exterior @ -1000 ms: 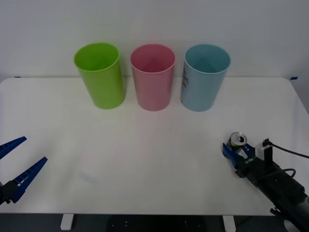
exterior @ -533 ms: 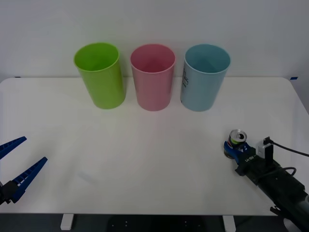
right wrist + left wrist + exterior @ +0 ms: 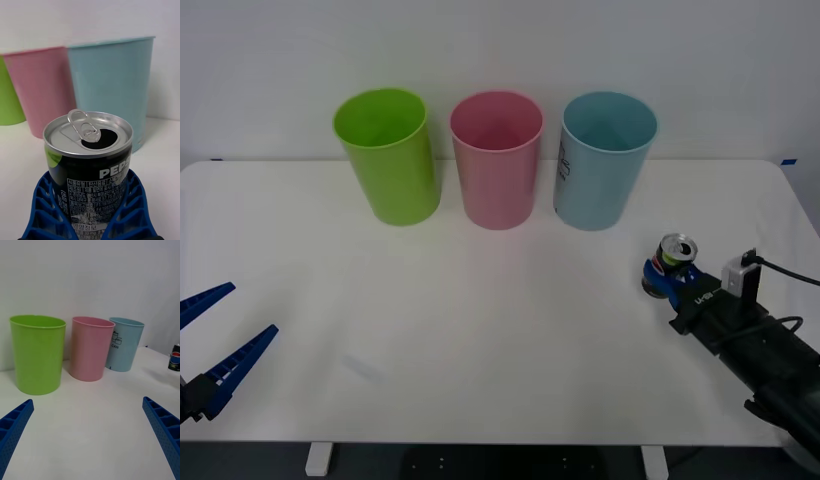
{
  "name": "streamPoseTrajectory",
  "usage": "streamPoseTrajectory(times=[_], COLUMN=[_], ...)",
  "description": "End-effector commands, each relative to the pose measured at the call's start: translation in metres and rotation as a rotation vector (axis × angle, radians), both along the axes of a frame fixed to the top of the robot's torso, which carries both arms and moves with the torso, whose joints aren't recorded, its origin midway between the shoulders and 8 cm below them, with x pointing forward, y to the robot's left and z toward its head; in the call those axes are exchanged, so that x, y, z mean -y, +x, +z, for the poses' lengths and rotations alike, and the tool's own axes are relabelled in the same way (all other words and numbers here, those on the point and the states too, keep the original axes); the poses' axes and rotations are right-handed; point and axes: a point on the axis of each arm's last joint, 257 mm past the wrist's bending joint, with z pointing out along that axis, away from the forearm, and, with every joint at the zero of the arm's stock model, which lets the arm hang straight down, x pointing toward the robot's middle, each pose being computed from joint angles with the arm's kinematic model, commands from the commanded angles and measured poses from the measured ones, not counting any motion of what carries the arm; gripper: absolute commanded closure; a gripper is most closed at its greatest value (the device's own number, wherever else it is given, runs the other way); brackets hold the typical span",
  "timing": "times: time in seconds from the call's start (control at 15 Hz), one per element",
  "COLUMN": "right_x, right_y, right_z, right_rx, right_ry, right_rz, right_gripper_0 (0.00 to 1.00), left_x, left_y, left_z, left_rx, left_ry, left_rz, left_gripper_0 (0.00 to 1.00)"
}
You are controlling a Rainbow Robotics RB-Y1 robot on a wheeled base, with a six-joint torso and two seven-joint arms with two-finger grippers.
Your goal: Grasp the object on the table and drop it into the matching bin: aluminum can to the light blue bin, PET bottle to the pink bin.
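Note:
The aluminum can [image 3: 674,254], dark with a silver top, is held upright between the blue fingers of my right gripper [image 3: 667,280] at the right side of the table [image 3: 480,300]. In the right wrist view the can [image 3: 90,157] sits between the two ribbed fingers [image 3: 45,210], and my right gripper [image 3: 89,180] is shut on it. Beyond the can stand the light blue bin [image 3: 112,82] and the pink bin [image 3: 41,90]. In the front view the light blue bin [image 3: 605,165] is at the back, right of the pink bin [image 3: 497,165]. My left gripper [image 3: 252,310] waits open at the near left.
A green bin [image 3: 388,160] stands left of the pink one in the row along the table's far edge. The left wrist view shows all three bins and the can [image 3: 175,358] far off at the right edge, beyond my open left gripper [image 3: 87,401] fingers.
My right gripper has moved away from the near edge toward the bins, carrying the can with it. The left arm has not moved.

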Motion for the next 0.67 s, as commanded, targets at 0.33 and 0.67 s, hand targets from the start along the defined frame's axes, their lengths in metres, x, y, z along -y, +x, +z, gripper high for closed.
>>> streamPoseTrajectory(times=[0.33, 0.67], right_x=[-0.019, -0.029], right_y=[-0.003, -0.012], right_z=[0.07, 0.126], right_rx=[0.032, 0.043], right_ry=[0.075, 0.127], right_rz=[0.089, 0.171], right_gripper_0=[1.0, 1.0], left_x=[0.0, 0.0], left_y=[0.0, 0.0], left_z=[0.0, 0.0], left_rx=[0.0, 0.0], left_ry=[0.0, 0.0], left_rz=[0.0, 0.0], left_gripper_0=[0.0, 0.0])
